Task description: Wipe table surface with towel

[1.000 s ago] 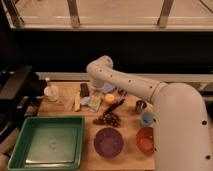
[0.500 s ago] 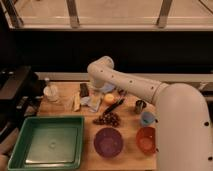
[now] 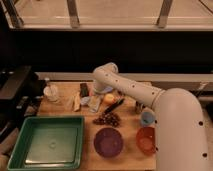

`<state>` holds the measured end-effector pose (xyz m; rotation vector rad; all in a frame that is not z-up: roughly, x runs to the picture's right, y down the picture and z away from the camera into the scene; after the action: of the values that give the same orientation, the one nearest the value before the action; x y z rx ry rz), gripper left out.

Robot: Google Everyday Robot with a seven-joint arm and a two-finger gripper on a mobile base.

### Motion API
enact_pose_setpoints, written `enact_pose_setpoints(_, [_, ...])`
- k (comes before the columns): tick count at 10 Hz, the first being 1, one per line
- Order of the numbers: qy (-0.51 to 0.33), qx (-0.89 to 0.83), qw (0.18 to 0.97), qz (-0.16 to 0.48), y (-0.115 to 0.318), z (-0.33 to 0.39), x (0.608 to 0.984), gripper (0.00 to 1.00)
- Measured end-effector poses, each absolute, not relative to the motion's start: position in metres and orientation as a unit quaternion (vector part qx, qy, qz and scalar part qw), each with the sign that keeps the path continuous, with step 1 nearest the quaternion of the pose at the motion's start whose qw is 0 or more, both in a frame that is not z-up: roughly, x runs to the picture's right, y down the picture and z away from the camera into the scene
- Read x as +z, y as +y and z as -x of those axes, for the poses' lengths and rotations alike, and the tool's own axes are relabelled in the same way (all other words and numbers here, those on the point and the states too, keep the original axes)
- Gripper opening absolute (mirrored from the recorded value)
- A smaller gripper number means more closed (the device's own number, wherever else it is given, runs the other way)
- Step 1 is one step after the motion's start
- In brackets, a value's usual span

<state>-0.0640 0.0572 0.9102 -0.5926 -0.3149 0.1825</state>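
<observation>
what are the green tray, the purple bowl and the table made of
The green tray: likely plastic, uniform colour, soft sheen on its floor.
The purple bowl: probably plastic too, matte, even colour.
The table: looks like wood, warm brown, dull finish.
The gripper is low over the table's far side.

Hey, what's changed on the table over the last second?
The arm has edged slightly right and down; its gripper sits low among the items beside the orange fruit. Nothing visibly grasped or released. Green tray, purple bowl, red bowl and grapes stayed put.
</observation>
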Motion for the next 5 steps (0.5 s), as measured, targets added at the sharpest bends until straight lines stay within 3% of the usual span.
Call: enact_pose_setpoints(5, [-0.161, 0.095, 0.924, 0.333, 0.095, 0.067, 0.953, 0.76])
